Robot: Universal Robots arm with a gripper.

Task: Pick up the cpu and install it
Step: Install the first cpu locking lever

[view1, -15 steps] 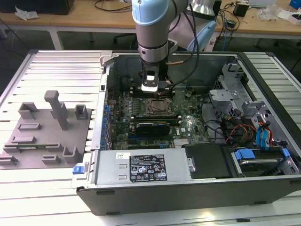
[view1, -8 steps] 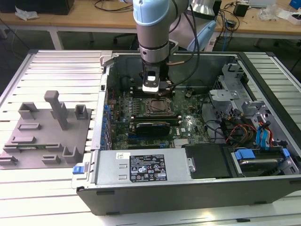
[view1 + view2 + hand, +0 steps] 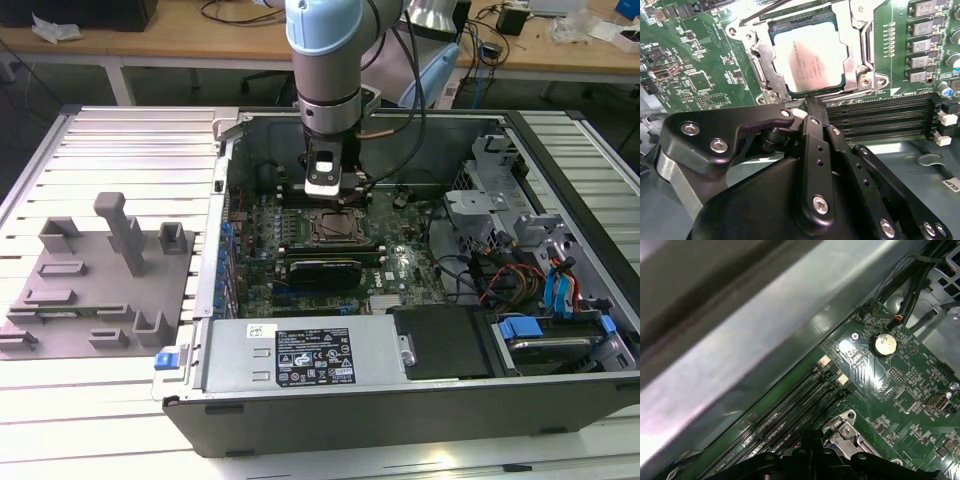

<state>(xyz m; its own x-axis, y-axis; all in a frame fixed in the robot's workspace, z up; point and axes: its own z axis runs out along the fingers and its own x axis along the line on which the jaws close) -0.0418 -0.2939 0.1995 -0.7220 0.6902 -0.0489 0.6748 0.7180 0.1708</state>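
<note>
While the arm hangs over the open computer case [image 3: 420,400], the scene reads as follows.

cpu: the cpu [image 3: 810,57] lies flat in the motherboard socket [image 3: 756,60], silvery top up, the metal frame around its edges; by the look of it, it is already seated.

gripper: the gripper [image 3: 812,102] sits over the socket's edge that borders the memory slots [image 3: 880,117], its tips pointing at the chip.

jaws: drawn together to one narrow dark tip, with nothing between them.

relation: the cpu lies just beyond the fingertip, close to it but not touching as far as I can judge; in the exterior view the gripper [image 3: 325,188] stands on the far side of the socket [image 3: 330,228], so the chip is to its near side.

axis: the chip is square, so no long axis; its edges run parallel with the socket frame.

tray: the grey moulded tray [image 3: 60,300] rests well apart, outside the case on the exterior view's left.
</note>
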